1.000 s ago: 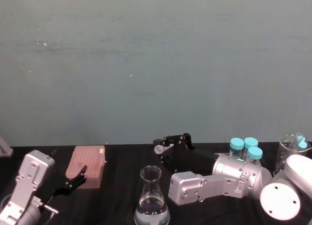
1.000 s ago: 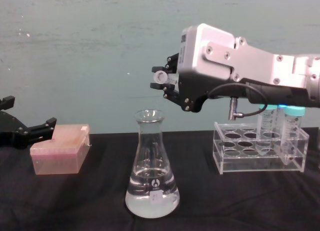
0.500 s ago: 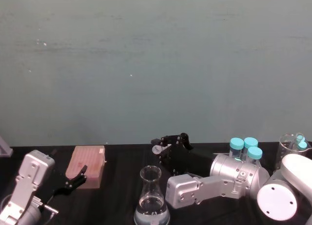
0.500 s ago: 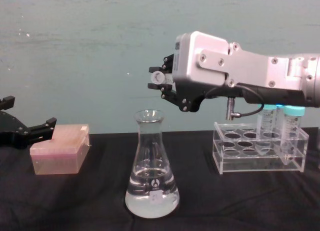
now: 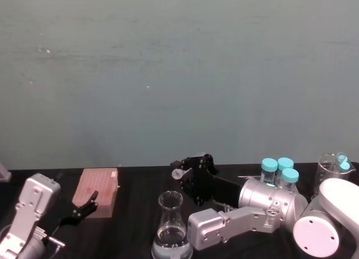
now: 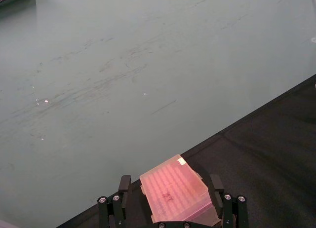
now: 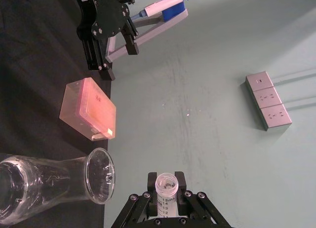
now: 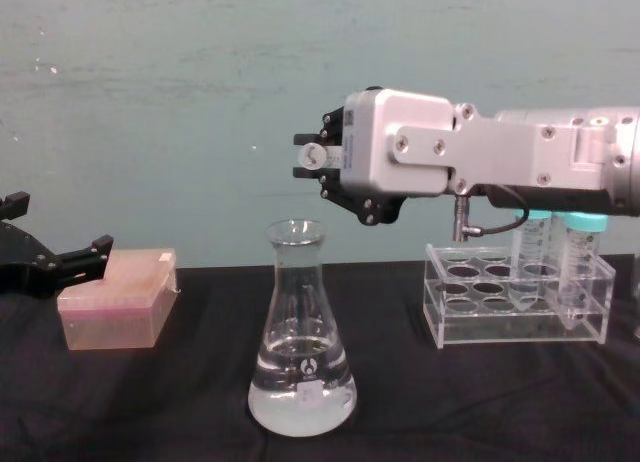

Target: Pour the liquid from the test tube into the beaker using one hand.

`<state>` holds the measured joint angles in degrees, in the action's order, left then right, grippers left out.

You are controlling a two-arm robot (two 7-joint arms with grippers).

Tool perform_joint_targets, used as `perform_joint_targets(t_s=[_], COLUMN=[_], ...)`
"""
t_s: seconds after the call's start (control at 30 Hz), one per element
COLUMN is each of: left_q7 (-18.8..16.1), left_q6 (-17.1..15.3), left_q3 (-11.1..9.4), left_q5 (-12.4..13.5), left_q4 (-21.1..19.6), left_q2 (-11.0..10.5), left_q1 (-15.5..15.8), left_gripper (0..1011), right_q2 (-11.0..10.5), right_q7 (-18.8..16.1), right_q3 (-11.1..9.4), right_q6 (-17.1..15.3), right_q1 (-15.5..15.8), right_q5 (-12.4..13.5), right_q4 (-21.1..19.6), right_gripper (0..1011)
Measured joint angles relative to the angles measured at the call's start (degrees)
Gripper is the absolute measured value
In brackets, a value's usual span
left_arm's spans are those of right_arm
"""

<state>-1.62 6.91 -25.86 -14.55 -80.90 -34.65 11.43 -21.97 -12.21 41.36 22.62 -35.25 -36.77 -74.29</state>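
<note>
The test tube [image 8: 315, 155] is gripped nearly level by the right gripper [image 8: 320, 164], the beaker [image 8: 300, 327] directly beneath it (mouth over lip); tipping should be done slowly. The left gripper [image 5: 85, 207] is parked, spread wide.

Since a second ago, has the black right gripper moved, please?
Yes: the right gripper shifted slightly left, toward above the tall clear glass conical flask, in chest view.

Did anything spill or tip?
Nothing stands out. The beaker stands upright holding liquid, no puddle nearby. The right hand holds the test tube sideways above it, ready for pouring. Left hand rests near the pink box.
</note>
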Motion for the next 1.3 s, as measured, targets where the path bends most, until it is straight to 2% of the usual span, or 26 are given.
perform_joint_targets(t_s=[0.73, 1.3], left_q7=[0.0, 0.0], left_q6=[0.0, 0.0], left_q3=[0.0, 0.0], left_q5=[0.0, 0.0], left_q4=[0.0, 0.0], left_q2=[0.0, 0.0], left_q1=[0.0, 0.0], left_gripper=[1000, 1000], right_q2=[-1.1, -1.2], right_q7=[1.7, 2.7], right_q3=[0.9, 1.8], right_q6=[-0.4, -0.3], right_q1=[0.2, -0.7], right_q5=[-2.9, -4.7], right_q4=[-1.7, -1.1], right_gripper=[205, 207])
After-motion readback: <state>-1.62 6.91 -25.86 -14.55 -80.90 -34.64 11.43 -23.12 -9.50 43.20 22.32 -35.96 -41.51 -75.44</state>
